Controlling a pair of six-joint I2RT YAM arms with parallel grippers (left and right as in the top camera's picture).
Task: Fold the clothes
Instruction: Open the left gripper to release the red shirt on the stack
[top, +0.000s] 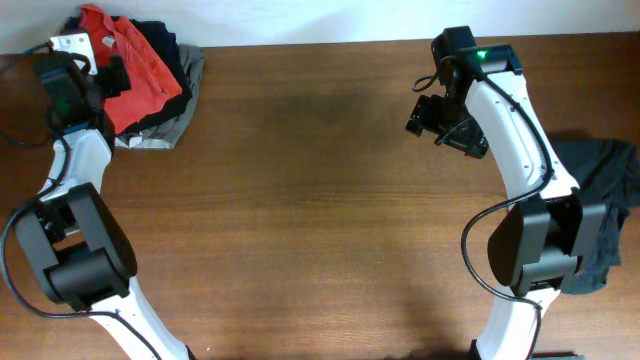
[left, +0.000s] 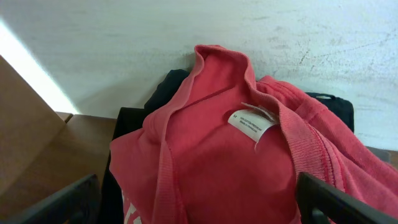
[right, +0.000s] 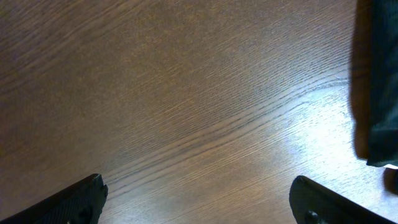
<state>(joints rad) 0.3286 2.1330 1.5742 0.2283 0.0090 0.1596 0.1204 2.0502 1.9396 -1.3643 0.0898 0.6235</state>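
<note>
A red shirt (top: 140, 65) lies on top of a pile of dark and grey clothes (top: 172, 110) at the table's far left corner. My left gripper (top: 85, 75) is open over that pile. In the left wrist view the red shirt (left: 236, 168) with its white neck label (left: 250, 122) fills the space between the open fingers (left: 199, 202), over black cloth (left: 165, 93). My right gripper (top: 440, 118) is open and empty above bare wood at the far right; its fingers (right: 199, 199) are wide apart. A dark garment (top: 600, 200) lies on the table at the right edge.
The brown wooden table (top: 320, 200) spans the view. A pale wall (left: 186, 31) stands behind the pile. The dark garment's edge (right: 376, 93) shows at the right of the right wrist view.
</note>
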